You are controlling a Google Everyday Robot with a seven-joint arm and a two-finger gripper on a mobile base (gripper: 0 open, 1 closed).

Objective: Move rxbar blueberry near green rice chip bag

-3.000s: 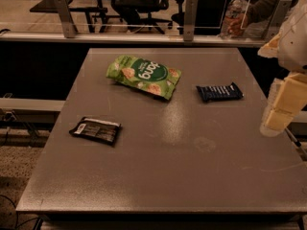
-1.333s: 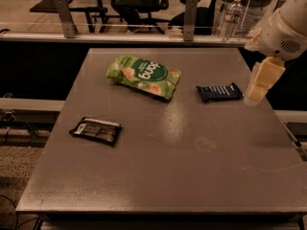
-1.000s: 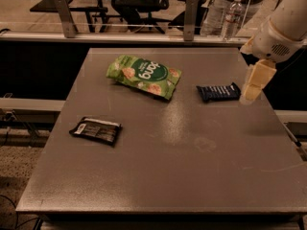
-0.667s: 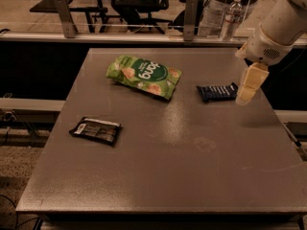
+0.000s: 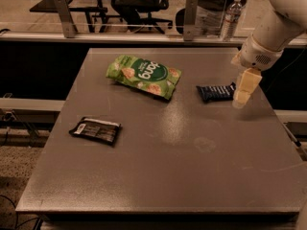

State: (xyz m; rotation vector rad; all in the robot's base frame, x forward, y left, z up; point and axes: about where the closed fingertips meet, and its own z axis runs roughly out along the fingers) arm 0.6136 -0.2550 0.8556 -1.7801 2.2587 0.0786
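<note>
The rxbar blueberry (image 5: 215, 92), a small dark navy wrapper, lies flat on the table at the right. The green rice chip bag (image 5: 144, 75) lies at the back middle of the table, a short gap left of the bar. My gripper (image 5: 243, 92) hangs from the white arm at the right, pale yellow, pointing down, right at the bar's right end and partly covering it. It holds nothing that I can see.
A black wrapper with a white label end (image 5: 96, 130) lies at the left front. The grey table (image 5: 158, 176) has its right edge close to the arm. A water bottle (image 5: 231, 12) and chairs stand behind a rail beyond the far edge.
The arm has swung left and down from the table's right side, bringing the gripper to the right end of the blue bar. The packets have not moved.
</note>
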